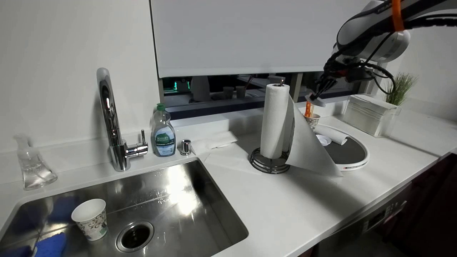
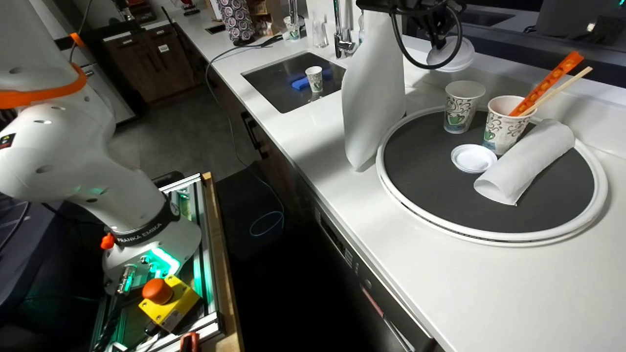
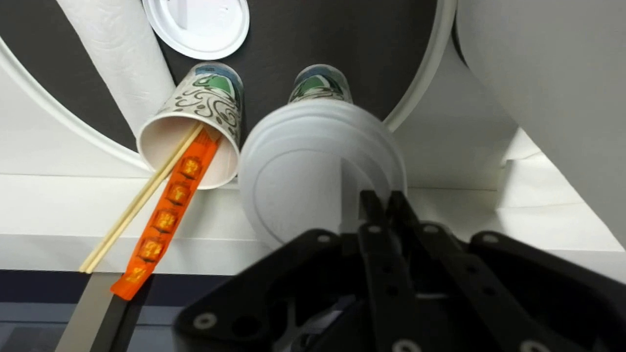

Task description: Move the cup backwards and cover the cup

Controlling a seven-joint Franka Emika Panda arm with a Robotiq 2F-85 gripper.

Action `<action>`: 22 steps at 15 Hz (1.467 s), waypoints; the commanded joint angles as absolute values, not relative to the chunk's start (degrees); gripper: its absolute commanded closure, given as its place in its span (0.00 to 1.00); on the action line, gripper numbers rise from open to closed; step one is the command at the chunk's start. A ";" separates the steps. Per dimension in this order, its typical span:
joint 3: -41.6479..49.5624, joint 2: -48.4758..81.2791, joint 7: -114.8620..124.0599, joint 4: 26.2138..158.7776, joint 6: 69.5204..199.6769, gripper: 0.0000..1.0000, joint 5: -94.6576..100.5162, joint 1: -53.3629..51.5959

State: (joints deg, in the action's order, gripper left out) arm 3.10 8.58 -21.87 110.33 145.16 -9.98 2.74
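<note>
My gripper [image 3: 384, 199] is shut on the rim of a white lid [image 3: 293, 190]. It holds the lid tilted in the air. In both exterior views the lid [image 1: 316, 100] [image 2: 463, 53] hangs below the gripper fingers. A patterned paper cup [image 2: 462, 107] stands upright and uncovered near the back of the round dark mat [image 2: 430, 190]. The lid is above this cup and apart from it. In the wrist view the lid hides most of the cup, and only its lower part [image 3: 320, 84] shows.
A patterned cup [image 2: 503, 127] with chopsticks and an orange packet stands beside the uncovered cup. Another white lid [image 2: 473, 158] and a rolled paper towel [image 2: 525, 161] lie on the mat. A paper towel roll [image 1: 274, 121] stands near the mat. A sink [image 1: 221, 217] holds another cup.
</note>
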 commanded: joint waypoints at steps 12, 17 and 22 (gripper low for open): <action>1.53 22.13 -23.81 97.03 143.87 0.98 2.24 4.21; 0.43 26.25 -23.87 94.13 143.44 0.98 3.97 4.06; -0.01 28.43 -23.79 91.62 142.17 0.98 5.11 3.99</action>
State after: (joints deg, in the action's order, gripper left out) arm 0.44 26.76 -24.83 94.45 144.75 3.27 3.89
